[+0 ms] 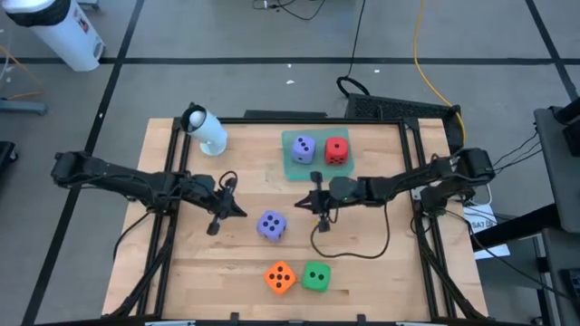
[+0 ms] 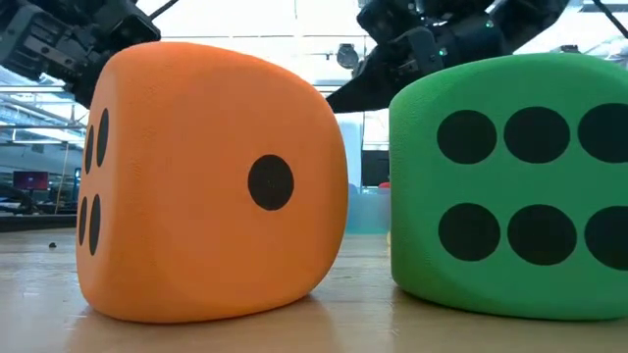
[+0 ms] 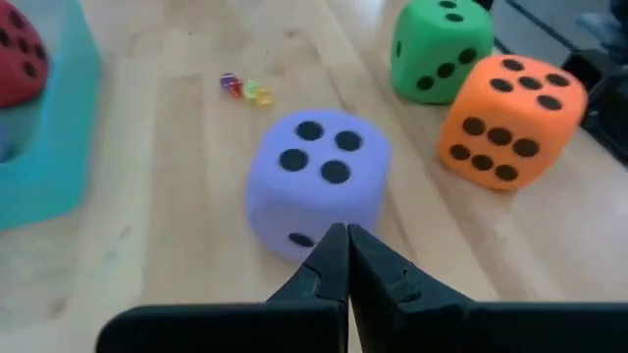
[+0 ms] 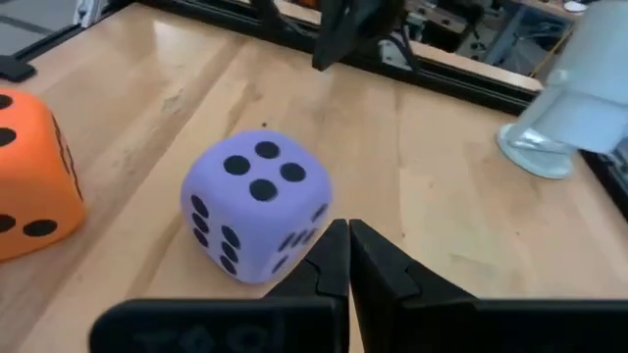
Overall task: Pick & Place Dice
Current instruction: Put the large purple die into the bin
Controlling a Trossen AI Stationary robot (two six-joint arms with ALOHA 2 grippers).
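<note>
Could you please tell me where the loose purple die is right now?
In the high view the purple die sits mid-table between the two arms, short of the teal tray, with the orange die and green die nearer the front edge.

the middle of the desk (image 1: 381, 254) is crowded — a purple-blue die (image 1: 272, 225) sits between the left gripper (image 1: 215, 224) and the right gripper (image 1: 322, 217), both with fingers pressed together, each near it but apart. near the front edge an orange die (image 1: 280, 277) and a green die (image 1: 315, 276) stand just beside each other with only a thin gap. at the back, a teal tray (image 1: 292, 168) holds two dice, and a white cylinder (image 1: 206, 129) lies at the back left. a black cable (image 1: 358, 246) loops over the bare wood right of centre — the front corners are free.
</note>
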